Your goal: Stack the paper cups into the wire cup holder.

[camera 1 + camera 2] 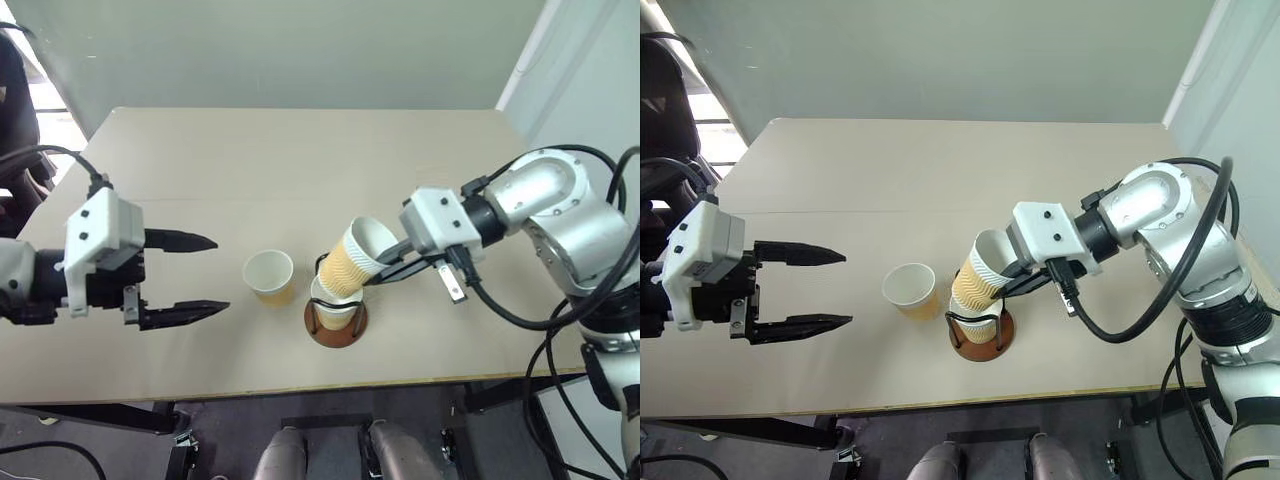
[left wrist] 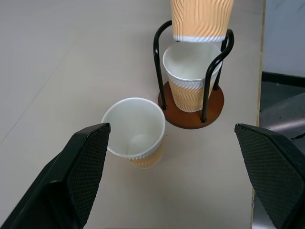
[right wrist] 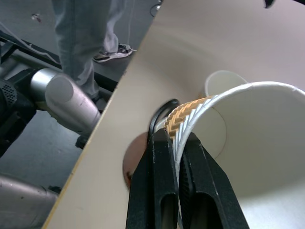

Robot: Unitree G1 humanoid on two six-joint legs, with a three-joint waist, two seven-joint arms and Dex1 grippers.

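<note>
Table [image 1: 300, 160]: beige top, bearing all items below.
Right gripper [image 1: 372, 276]: clenched on the wall of a tilted paper cup [image 1: 356, 259], one finger inside the rim, one outside; this cup is held over the holder, its base at the top of the wire loops.
Left gripper [image 1: 210, 275]: jaws spread wide, nothing held, well left of the holder.
Wire cup holder [image 1: 336, 322]: near the table's front edge; one upright cup [image 2: 189, 78] is seated inside.
Loose cup [image 1: 270, 277]: stood upright just left of the holder, between it and the left gripper.

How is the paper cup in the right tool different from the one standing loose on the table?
The ribbed tan paper cup in the right tool is tilted, pinched by its rim above the black wire cup holder. The loose tan paper cup stands upright on the table, untouched. Both look alike, with white insides.
</note>
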